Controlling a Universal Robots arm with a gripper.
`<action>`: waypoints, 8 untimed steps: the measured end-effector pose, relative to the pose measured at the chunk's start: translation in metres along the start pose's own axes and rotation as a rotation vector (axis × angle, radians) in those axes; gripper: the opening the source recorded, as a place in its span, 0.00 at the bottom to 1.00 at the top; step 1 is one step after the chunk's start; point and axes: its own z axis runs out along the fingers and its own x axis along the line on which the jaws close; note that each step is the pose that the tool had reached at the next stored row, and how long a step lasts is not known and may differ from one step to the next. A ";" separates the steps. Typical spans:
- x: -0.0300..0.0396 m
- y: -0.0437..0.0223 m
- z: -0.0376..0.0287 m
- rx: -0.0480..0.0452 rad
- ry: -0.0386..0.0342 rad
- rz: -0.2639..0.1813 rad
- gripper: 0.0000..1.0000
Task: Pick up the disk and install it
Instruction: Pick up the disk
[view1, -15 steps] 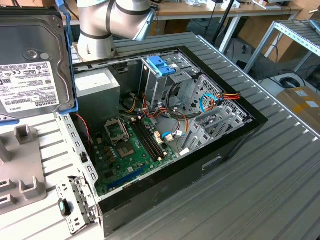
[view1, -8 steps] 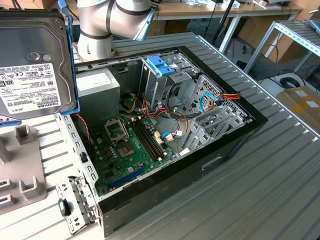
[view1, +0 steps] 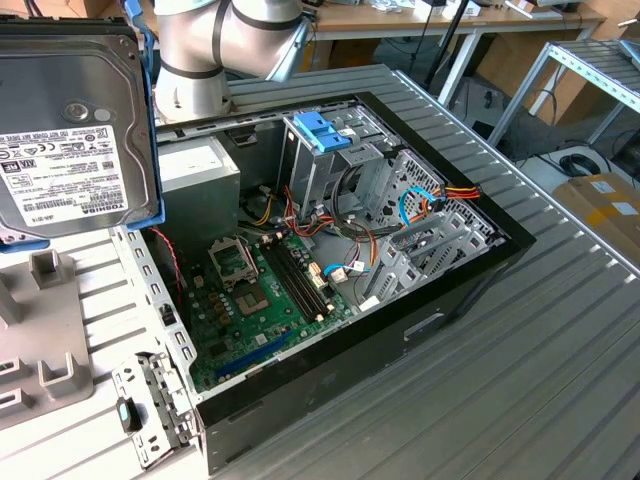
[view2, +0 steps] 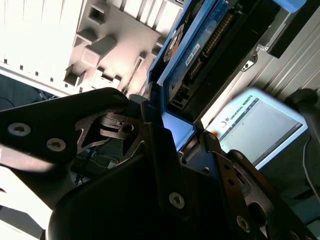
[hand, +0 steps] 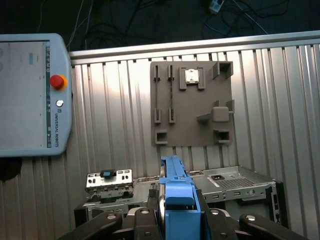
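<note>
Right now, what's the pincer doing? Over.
Pincer shut on the disk, at its blue frame. Disk aloft, outside the computer case. Cables near the drive cage.

The hand (hand: 178, 211) clamps the disk (hand: 175, 181) edge-on over the open computer case (hand: 241, 183) and grey fixture plate (hand: 192, 107).

disk (view1: 70, 130): clamped between the pincer (hand: 178, 202) fingers, raised off the desk (view1: 520, 380), at the exterior view's left.
case (view1: 450, 270): on the desk's middle, open side up.
power-supply box (view1: 195, 165): inside the case, far corner.
drive cage (view1: 335, 175): inside the case, on the exterior view's right of the box.
motherboard (view1: 270, 290): on the case floor, before the box.
holder plate (view1: 40, 340): on the desk, beside the case.
bracket (view1: 150, 405): just beside the case's near corner.
pendant (hand: 30, 95): on the desk, near its edge, apart from the plate.
</note>
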 end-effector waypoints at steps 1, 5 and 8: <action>-0.0001 -0.0014 0.0000 0.0001 0.0001 0.000 0.37; -0.0008 -0.0074 -0.0001 0.0001 0.0007 0.000 0.37; -0.0012 -0.0119 -0.0002 0.0001 0.0008 0.000 0.37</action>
